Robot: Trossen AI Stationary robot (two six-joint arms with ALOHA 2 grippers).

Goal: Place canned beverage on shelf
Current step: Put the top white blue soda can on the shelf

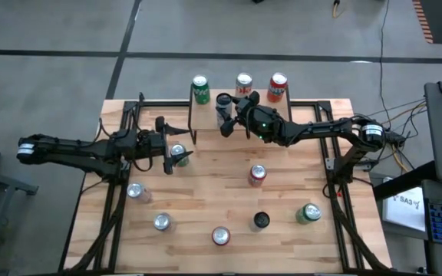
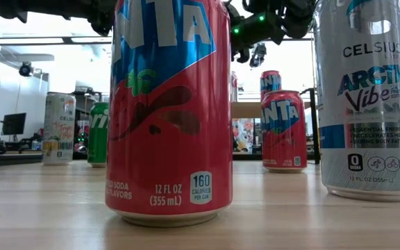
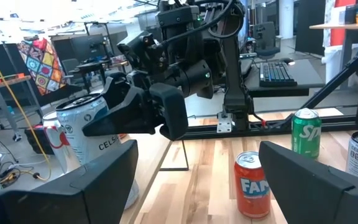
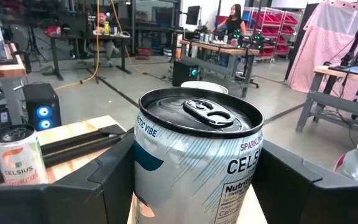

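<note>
A silver Celsius can [image 4: 197, 149] stands upright between the fingers of my right gripper [image 1: 225, 112], which is shut on it over the left part of the shelf [image 1: 206, 116]. The can's bottom is hidden. The shelf top [image 2: 245, 110] carries a green can [image 1: 200, 88], a white can [image 1: 243, 83] and a red can [image 1: 278, 87]. Left of the shelf, my left gripper [image 1: 176, 144] hangs open with nothing between its fingers, above a green can [image 1: 179, 152] on the table. My right gripper pinches the Celsius can's side wall [image 4: 148, 168] below the rim, one finger [image 4: 98, 180] on each side. The fingers lie level and come from the table's right. The can stays upright, top up; whether its base rests on the shelf cannot be told.
Several loose cans stand on the tabletop: a red one [image 1: 258, 175] at the middle, a green one [image 1: 308, 213] near right, a dark one [image 1: 261, 221], silver ones [image 1: 136, 190] [image 1: 162, 222]. Black frame rails [image 1: 113, 207] run along both table sides.
</note>
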